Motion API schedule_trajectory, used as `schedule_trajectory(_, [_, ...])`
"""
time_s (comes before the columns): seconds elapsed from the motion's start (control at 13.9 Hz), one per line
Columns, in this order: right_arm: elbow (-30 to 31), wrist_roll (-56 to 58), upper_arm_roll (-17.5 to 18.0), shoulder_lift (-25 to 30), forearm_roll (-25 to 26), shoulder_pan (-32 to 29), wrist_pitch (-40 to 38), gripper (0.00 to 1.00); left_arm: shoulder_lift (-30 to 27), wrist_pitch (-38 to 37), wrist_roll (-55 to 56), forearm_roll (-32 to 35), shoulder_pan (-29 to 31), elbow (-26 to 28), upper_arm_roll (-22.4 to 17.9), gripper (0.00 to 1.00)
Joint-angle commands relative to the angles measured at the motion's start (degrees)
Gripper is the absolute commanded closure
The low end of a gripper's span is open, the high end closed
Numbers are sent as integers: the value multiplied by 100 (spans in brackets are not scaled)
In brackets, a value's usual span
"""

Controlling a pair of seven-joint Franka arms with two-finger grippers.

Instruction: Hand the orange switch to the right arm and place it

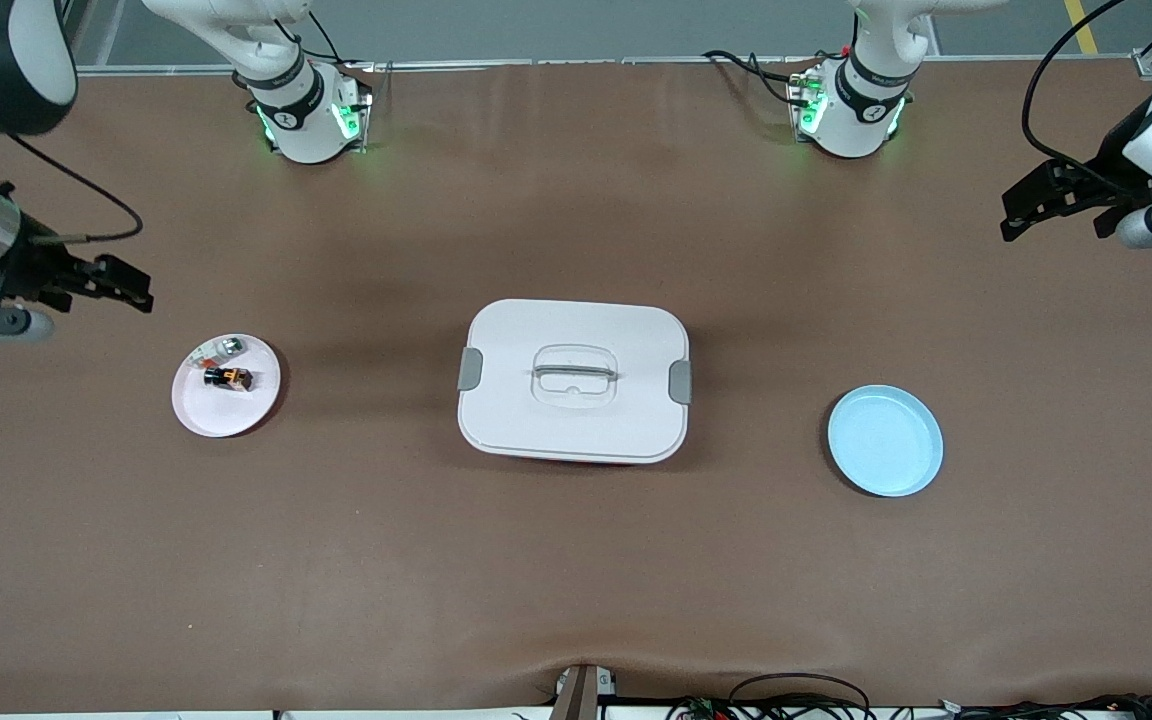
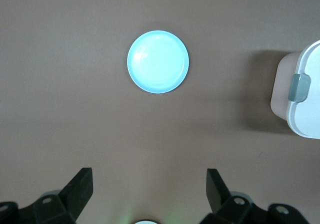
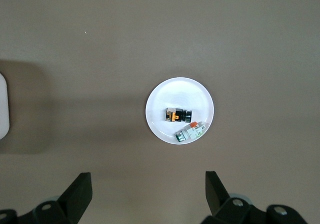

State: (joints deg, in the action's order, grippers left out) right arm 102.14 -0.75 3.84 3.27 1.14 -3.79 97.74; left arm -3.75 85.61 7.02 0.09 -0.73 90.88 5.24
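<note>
Spanning the brown table (image 1: 576, 560) from the right arm's end to the left arm's end are 3 items set well apart: a white plate (image 1: 198, 412), a white lidded box (image 1: 573, 380) and a pale blue plate (image 1: 885, 441).

Right gripper (image 1: 126, 285): held in the air at the right arm's end of the table, above bare tabletop just beside the white plate; its 2 black fingers (image 3: 80, 194) stand spread wide, with nothing between them.

White plate: carries 2 small parts. The orange switch (image 1: 227, 377), a black block with an orange-tan middle, lies on its side near the plate's centre. A silvery-white piece (image 1: 219, 349) with green and orange-red marks lies just beside it, at the plate's rim and farther from the front camera than the switch. In the right wrist view the switch (image 3: 178, 115) and the silvery-white piece (image 3: 191, 132) lie almost touching on the white plate (image 3: 161, 102).

Box: stands at mid-table, its lid shut, with 2 grey latches (image 1: 470, 369) on its short sides and a recessed handle (image 1: 575, 373) at the centre of the lid.

Blue plate: lies toward the left arm's end of the table; in the left wrist view the blue plate (image 2: 158, 62) shows bare, with 1 corner of the box (image 2: 300, 92) at the edge.

Left gripper (image 1: 1021, 215): held in the air at the left arm's end of the table, above bare tabletop; its fingers (image 2: 80, 186) are likewise spread wide and grasp nothing.
</note>
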Motion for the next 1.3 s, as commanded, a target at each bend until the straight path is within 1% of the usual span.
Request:
schedule_trajectory(0.0, [333, -66, -15, 402, -262, 1, 96, 0, -196, -97, -139, -18, 29, 106, 21, 0])
schedule_trajectory(0.22, [158, -65, -24, 368, -298, -8, 105, 0, -249, -124, -367, -9, 56, 132, 13, 0])
schedule_trajectory(0.5, [-413, -57, -41, 245, -298, 1, 122, 0, -258, -132, -368, -9, 56, 150, 13, 0])
schedule_trajectory(0.79, [-537, -39, -76, 227, -298, -26, 114, 0, -258, -132, -368, -9, 56, 141, 13, 0])
schedule_trajectory(0.87, [-546, -65, -111, 236, -290, -8, 114, 0, -258, -141, -368, -9, 56, 132, 13, 0])
schedule_trajectory(1.01, [-756, -31, -295, 218, -298, 53, 61, 0, -258, -167, -368, -9, 56, 124, 13, 0])
schedule_trajectory(1.15, [-853, -39, -322, 192, -290, 106, 35, 0, -258, -168, -368, -9, 56, 123, 13, 0])
schedule_trajectory(1.23, [-871, -48, -401, 183, -281, 184, -79, 0, -249, -168, -368, -9, 56, 115, 13, 0])
